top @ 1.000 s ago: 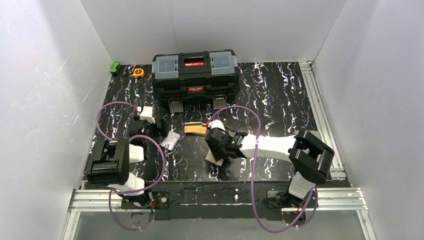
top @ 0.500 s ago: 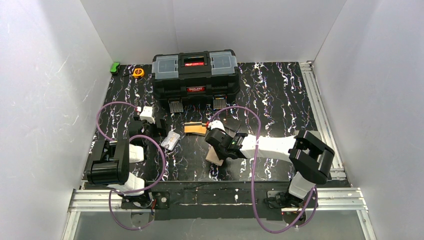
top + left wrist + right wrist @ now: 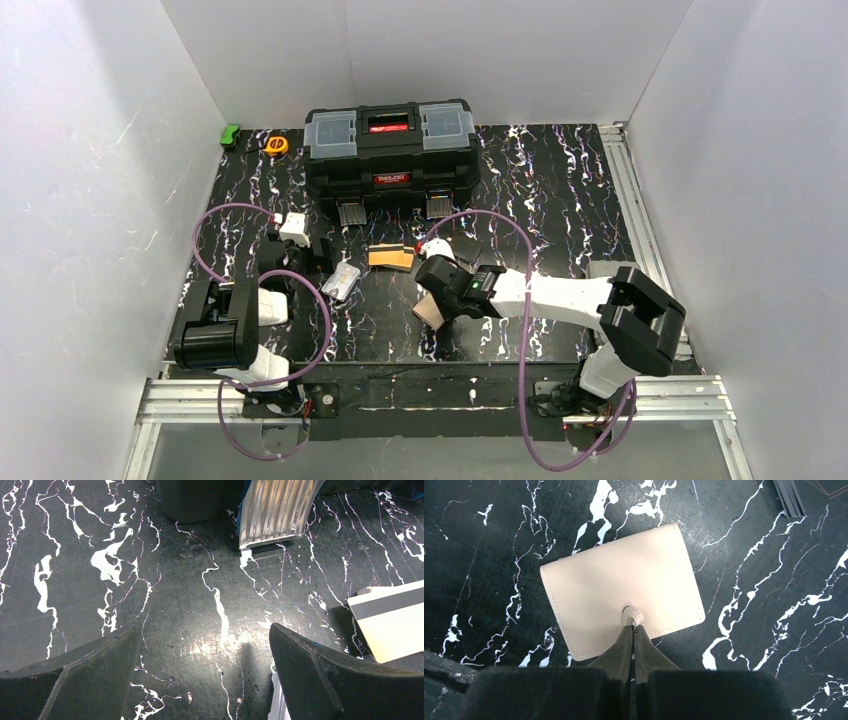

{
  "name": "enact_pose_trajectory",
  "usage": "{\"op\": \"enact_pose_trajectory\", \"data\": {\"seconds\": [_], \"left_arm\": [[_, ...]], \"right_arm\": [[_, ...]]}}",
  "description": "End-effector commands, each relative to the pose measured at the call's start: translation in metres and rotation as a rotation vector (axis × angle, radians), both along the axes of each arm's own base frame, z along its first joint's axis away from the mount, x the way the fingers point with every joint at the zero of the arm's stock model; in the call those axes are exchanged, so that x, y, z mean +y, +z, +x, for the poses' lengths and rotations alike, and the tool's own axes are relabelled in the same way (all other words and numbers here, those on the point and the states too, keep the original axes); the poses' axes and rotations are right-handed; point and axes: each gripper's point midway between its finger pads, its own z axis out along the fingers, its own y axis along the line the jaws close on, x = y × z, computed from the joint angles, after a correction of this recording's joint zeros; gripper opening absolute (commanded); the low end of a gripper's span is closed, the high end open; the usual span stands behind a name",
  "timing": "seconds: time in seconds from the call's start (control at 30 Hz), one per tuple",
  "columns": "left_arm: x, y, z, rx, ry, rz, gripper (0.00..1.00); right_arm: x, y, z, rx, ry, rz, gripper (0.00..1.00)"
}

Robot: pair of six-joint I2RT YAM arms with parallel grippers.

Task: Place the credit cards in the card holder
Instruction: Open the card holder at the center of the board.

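Since a second ago the right arm's elbow has swung out toward 3 o'clock in the overhead view, and the right tool (image 3: pixel 633 625) has drawn its jaws together; the left arm has not budged. Those jaws now stand fully closed, their tips pinching the snap tab (image 3: pixel 632 614) of the card holder (image 3: pixel 619 585), which lies shut and flat on the surface (image 3: pixel 540 180). From the right wrist the holder sits at 12 o'clock, directly ahead of the tips, its long axis running roughly 8 to 2 o'clock, so the tool meets it across one long edge. The next move hangs on that: to lift the tab and open the cover, the pull probably has to go up and back toward 6 o'clock. The left tool (image 3: pixel 204 630) gapes wide over bare surface, holding nothing, with a striped card (image 3: pixel 392 622) near its 3 o'clock. Overhead, an orange card (image 3: pixel 390 257) lies at 11 o'clock from the holder, apart from it.
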Motion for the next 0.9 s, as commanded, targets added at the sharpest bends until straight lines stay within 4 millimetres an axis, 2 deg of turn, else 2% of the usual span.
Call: {"op": "enact_pose_trajectory", "data": {"seconds": [0.0,0.1,0.17,0.2,0.23,0.3,0.4,0.47,0.53,0.63,0.77,0.87], "left_arm": [[0.002,0.018,0.01,-0.048,-0.003,-0.002,0.99],[-0.015,0.038,0.008,0.0,-0.127,-0.003,0.99],[-0.035,0.059,-0.002,0.068,-0.331,0.052,0.99],[-0.044,0.076,-0.006,0.076,-0.416,0.061,0.99],[-0.045,0.089,-0.008,0.099,-0.432,0.057,0.99],[-0.045,0.128,-0.007,0.086,-0.426,0.054,0.99],[-0.066,0.169,-0.028,0.086,-0.519,-0.046,0.99],[-0.084,0.186,-0.042,0.099,-0.575,-0.171,0.99],[-0.109,0.191,-0.063,0.128,-0.704,-0.287,0.99],[-0.141,0.178,-0.086,0.15,-0.83,-0.25,0.99],[-0.169,0.176,-0.112,0.078,-0.959,-0.16,0.99],[-0.18,0.177,-0.126,0.054,-1.02,-0.13,0.99]], "right_arm": [[0.0,0.024,0.002,-0.047,0.0,0.032,0.01],[-0.002,0.03,0.001,-0.063,-0.003,0.041,0.01],[-0.001,0.035,0.001,-0.079,0.006,0.045,0.01],[-0.001,0.037,0.001,-0.088,0.013,0.041,0.01],[0.0,0.041,0.003,-0.102,0.017,0.04,0.01],[0.003,0.049,0.005,-0.136,0.032,0.037,0.01],[0.01,0.065,0.007,-0.187,0.05,0.051,0.01],[0.015,0.079,0.007,-0.223,0.057,0.075,0.01],[0.019,0.093,0.007,-0.256,0.069,0.098,0.01],[0.025,0.115,0.009,-0.295,0.073,0.15,0.01],[0.032,0.148,0.012,-0.342,0.068,0.245,0.01],[0.037,0.162,0.013,-0.363,0.076,0.297,0.01]]}}
